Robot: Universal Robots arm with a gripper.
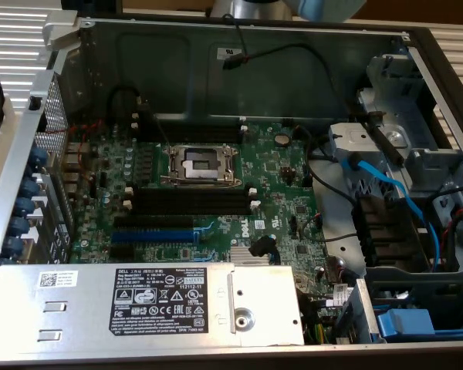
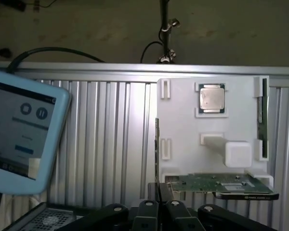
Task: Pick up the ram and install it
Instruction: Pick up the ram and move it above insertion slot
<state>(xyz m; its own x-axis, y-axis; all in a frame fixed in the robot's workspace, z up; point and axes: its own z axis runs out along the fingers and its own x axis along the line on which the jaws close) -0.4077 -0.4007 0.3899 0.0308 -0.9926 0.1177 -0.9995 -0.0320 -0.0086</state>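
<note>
**Item 1: ram** (image 2: 263, 115). In the wrist view you find a thin dark green-black stick, seen on its narrow edge. It sits in the white brackets along one side edge of the white holder (image 2: 183, 130), on the side far from the tablet (image 2: 24, 130). Its long axis runs along that side edge, at right angles to the long side of the green card (image 2: 216, 184). One end points toward the card and the other away from it.

**Item 2: gripper** (image 2: 160, 192). It is nearest the green card's end and holds a second ram stick. The jaws are shut.

**Item 3: thin dark strip** (image 2: 157, 144). It is held up in the gripper's fingers, in front of the holder's opposite side edge. It is the second ram stick.

**Item 4: holder contents.** A square processor chip (image 2: 212, 98) is seated in its own frame. The green card lies across the edge nearest the gripper. The holder rests on the ribbed metal worktop (image 2: 111, 144).

**Item 5: computer case** (image 1: 177, 77), exterior view, lying open.
- The motherboard (image 1: 278, 177) carries the processor socket (image 1: 201, 164).
- Black memory slots (image 1: 193, 204) with white end clips lie on both sides of the socket, running across the view.
- Blue and black expansion slots (image 1: 154, 231) lie just below them.
- The power supply (image 1: 139, 304) sits along the near edge.
- A blue cable (image 1: 393, 193) runs on the exterior view's right.
</note>
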